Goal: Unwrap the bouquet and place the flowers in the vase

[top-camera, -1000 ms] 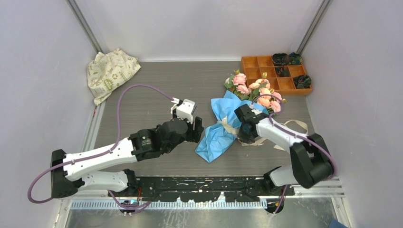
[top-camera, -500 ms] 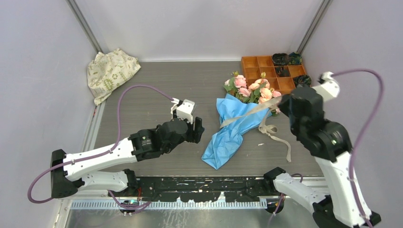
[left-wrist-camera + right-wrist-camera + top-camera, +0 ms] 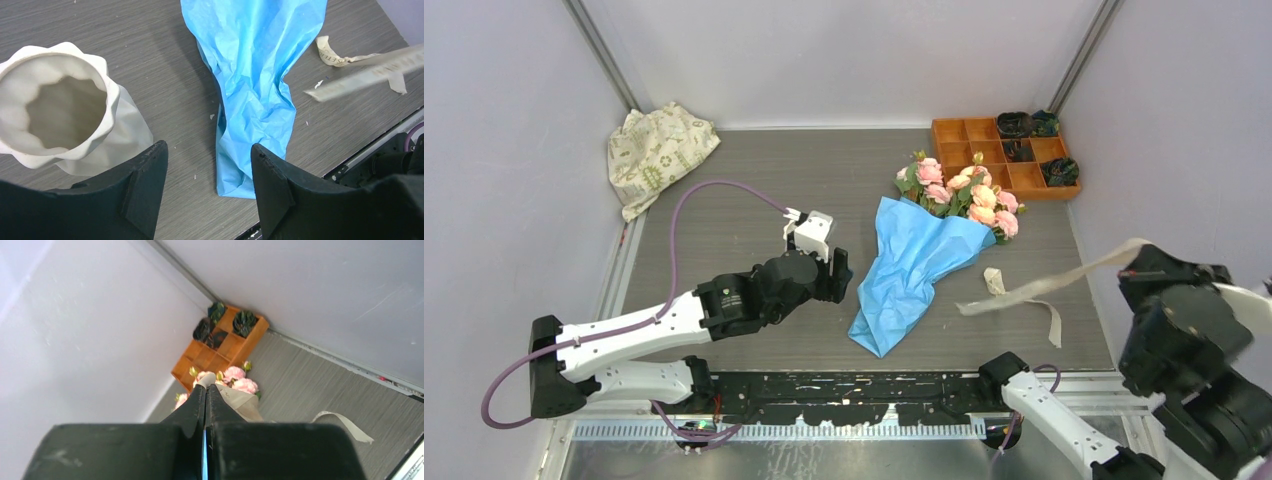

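Observation:
The bouquet lies mid-table, its blue wrapping paper loosened into a cone. The pink and peach flowers stick out at its far end. My right gripper hangs high at the right, shut on the beige ribbon. The ribbon runs slack from it down to the table, free of the paper. My left gripper hangs well above the table just left of the paper, open with nothing between its fingers. The white ribbed vase stands upright beside its left finger.
A cream patterned cloth lies crumpled in the far left corner. An orange compartment tray with dark items sits at the far right, just behind the flowers. Grey walls close three sides. The arms' base rail runs along the near edge.
My right arm has swung up and out to the right with the ribbon, drawing it off the bouquet. The blue paper has slackened and shifted a little. The left arm has stayed put.

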`<action>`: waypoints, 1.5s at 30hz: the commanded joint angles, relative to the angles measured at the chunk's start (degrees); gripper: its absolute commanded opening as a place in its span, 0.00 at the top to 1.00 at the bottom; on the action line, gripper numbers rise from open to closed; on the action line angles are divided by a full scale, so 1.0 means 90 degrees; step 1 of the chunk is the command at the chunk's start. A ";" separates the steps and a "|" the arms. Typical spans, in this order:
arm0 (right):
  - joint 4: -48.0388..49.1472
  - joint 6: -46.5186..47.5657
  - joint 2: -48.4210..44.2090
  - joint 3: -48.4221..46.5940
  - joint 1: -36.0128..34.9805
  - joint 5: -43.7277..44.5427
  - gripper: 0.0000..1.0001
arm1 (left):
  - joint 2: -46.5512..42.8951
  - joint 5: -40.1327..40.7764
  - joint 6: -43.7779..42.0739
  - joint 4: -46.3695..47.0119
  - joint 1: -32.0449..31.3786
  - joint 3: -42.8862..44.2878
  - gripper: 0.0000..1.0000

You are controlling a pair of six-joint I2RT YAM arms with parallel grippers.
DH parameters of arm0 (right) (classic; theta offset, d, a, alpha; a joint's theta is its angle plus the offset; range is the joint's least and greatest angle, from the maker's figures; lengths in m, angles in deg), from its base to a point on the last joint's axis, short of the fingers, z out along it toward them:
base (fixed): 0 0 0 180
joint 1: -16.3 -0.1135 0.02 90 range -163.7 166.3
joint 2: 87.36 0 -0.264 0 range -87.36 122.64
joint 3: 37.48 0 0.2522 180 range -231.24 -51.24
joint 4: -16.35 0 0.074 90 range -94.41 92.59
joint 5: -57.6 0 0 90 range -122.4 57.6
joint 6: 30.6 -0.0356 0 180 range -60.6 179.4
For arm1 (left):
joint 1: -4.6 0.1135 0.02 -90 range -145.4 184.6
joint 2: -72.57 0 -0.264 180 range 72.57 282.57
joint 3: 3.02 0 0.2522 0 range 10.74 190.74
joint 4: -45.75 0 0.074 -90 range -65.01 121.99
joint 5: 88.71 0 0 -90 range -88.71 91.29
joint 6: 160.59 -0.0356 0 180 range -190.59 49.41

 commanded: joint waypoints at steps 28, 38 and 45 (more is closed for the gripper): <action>0.1254 0.2294 0.3340 0.0762 0.4952 -0.5371 0.99 | 0.0169 0.0265 -0.0262 -0.1536 0.0490 0.2411 0.33; 0.1751 0.2137 0.3591 0.1604 0.5035 -0.6519 0.59 | -0.0329 0.0401 -0.0113 -0.1924 0.0983 0.2046 0.28; 0.1831 0.2114 0.3318 0.1376 0.4399 -0.6444 0.29 | -0.0515 -0.0155 0.0008 -0.1917 0.1674 0.1771 0.11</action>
